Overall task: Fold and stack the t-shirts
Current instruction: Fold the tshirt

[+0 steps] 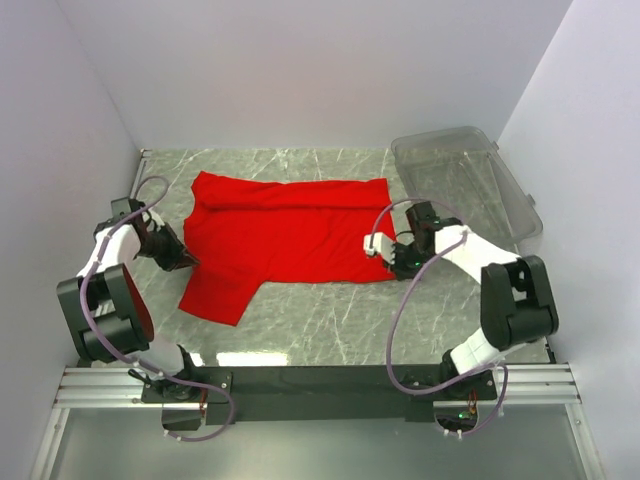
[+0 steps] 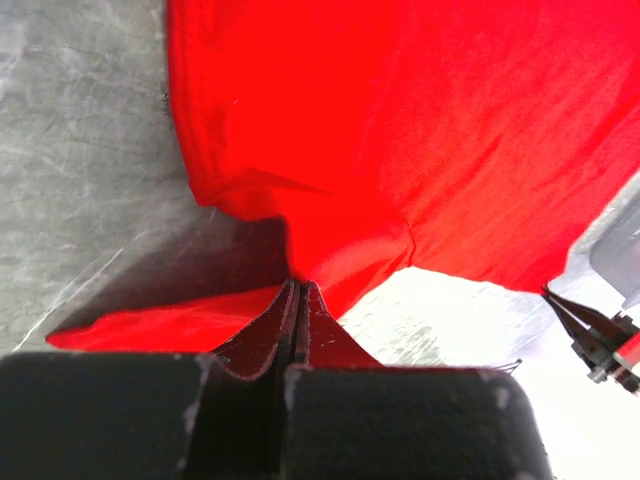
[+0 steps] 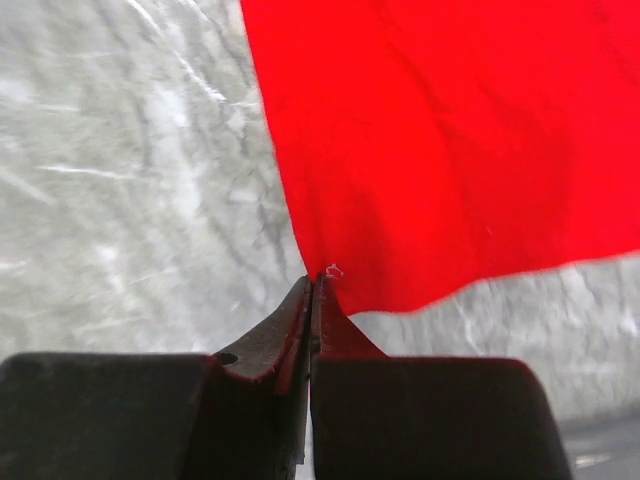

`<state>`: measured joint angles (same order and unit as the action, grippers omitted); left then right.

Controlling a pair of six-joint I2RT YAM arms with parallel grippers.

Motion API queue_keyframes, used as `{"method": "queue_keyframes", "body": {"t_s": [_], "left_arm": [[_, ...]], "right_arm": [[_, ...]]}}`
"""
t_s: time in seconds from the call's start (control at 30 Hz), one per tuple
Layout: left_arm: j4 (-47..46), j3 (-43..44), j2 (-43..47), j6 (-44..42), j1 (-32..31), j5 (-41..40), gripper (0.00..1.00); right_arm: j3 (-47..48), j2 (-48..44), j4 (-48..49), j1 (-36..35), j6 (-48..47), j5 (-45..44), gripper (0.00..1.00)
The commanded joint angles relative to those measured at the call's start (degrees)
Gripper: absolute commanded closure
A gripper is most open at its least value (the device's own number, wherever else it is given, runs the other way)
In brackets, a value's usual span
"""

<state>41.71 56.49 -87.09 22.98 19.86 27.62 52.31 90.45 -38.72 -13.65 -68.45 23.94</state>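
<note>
The black pads of the left gripper (image 2: 298,292) were seen pressed fully together, with a ridge of red cloth drawn up between them. The right gripper (image 3: 313,285) was likewise shut, and a corner of the hem, marked by a small white thread, was pinched at its tips. The shirt (image 1: 290,235) was thus held at its near-left and near-right edges while the rest lay on the table (image 1: 330,320), between the two arms and toward the middle.

Little of the task was judged done. The shirt was mostly spread flat, with a rolled band of cloth along the far edge and one part, perhaps a sleeve, left jutting toward the near left. No finished fold was shown, no stack had been started, and no second shirt was seen.

The cloth was plain, thin and matte, with soft creases and a stitched hem. The table was grey, marbled with pale veins and faintly glossy. A clear, round-cornered plastic bin (image 1: 520,205) was set at the far right, apart from the shirt.
</note>
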Motion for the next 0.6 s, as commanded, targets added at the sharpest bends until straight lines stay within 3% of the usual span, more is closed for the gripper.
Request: {"method": "queue_keyframes", "body": {"t_s": [0.0, 0.2, 0.57], "left_arm": [[1.09, 2.13, 3.24, -1.97, 1.41, 2.7, 0.99], [2.23, 5.38, 4.91, -2.33, 3.61, 6.39, 0.99], [-1.19, 12.94, -0.88, 3.03, 5.1, 14.13, 0.99]], "right_arm": [[3.49, -5.19, -5.3, 3.35, 0.15, 6.09, 1.0], [7.71, -7.75, -7.42, 6.27, 2.17, 10.5, 1.0], [14.83, -1.69, 2.77, 7.23, 16.75, 8.05, 1.0]]}}
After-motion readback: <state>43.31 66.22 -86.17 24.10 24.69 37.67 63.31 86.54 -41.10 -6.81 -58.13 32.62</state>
